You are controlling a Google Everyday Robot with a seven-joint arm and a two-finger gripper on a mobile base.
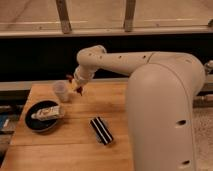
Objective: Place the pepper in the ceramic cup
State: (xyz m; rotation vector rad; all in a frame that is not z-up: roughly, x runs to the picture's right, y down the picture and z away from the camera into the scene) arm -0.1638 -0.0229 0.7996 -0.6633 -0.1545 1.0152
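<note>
The ceramic cup (61, 91) stands upright on the wooden table (70, 145), near its far left corner. My gripper (76, 85) hangs at the end of the white arm, just right of the cup's rim and slightly above it. A small dark red pepper (79, 90) sticks out below the gripper, held in it and clear of the table. The pepper is beside the cup, not inside it.
A black round dish (31, 123) with a pale item in it sits at the table's left, in front of the cup. A black block with white stripes (101, 130) lies mid-table. The arm's large white body (165, 115) fills the right side. A dark wall runs behind.
</note>
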